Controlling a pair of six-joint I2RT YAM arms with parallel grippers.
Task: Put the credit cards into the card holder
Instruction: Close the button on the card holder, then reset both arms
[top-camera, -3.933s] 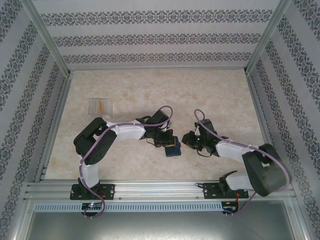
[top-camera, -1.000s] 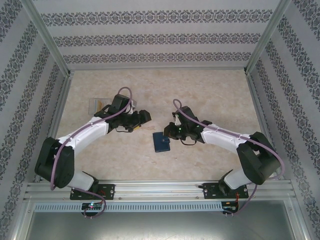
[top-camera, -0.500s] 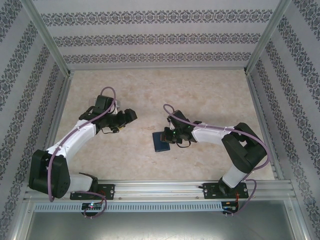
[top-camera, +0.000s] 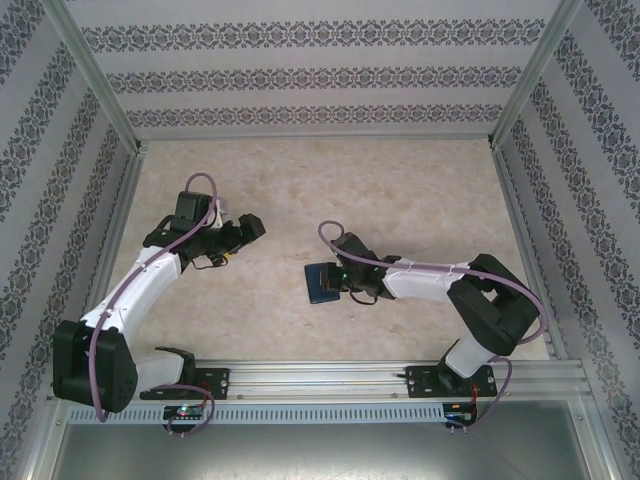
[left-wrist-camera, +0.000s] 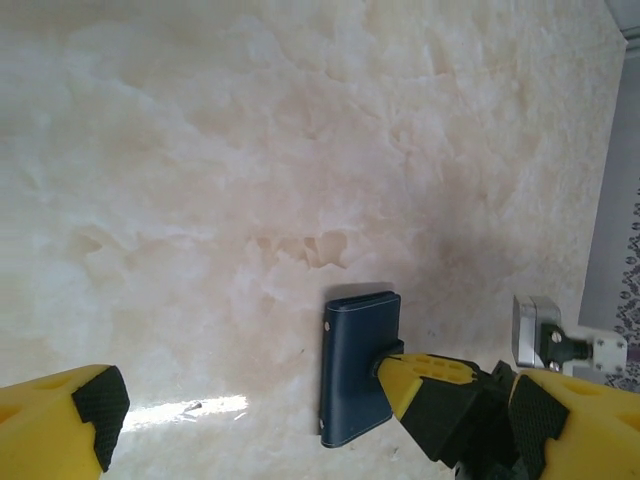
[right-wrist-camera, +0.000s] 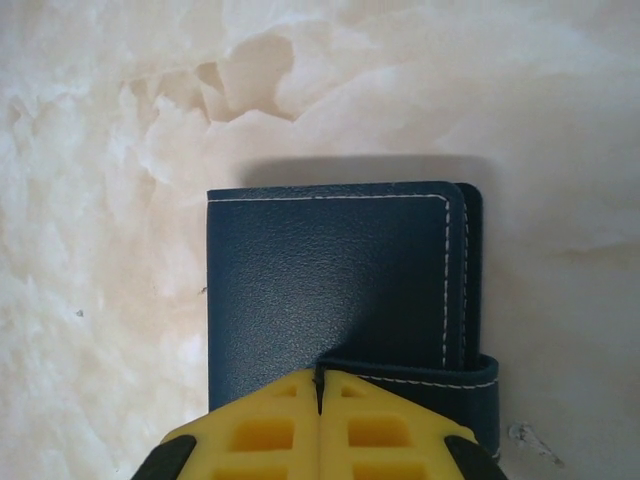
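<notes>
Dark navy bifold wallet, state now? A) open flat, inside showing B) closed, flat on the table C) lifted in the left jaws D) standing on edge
B: the dark navy-blue bifold wallet lies closed, cover up, flat on the pale marbled table, with the right gripper at its clasp strap, jaws together.

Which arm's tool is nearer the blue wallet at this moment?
Right. The right tool sits at the wallet edge, fingers closed together over its strap. The left tool hangs open well off to the left of it.
</notes>
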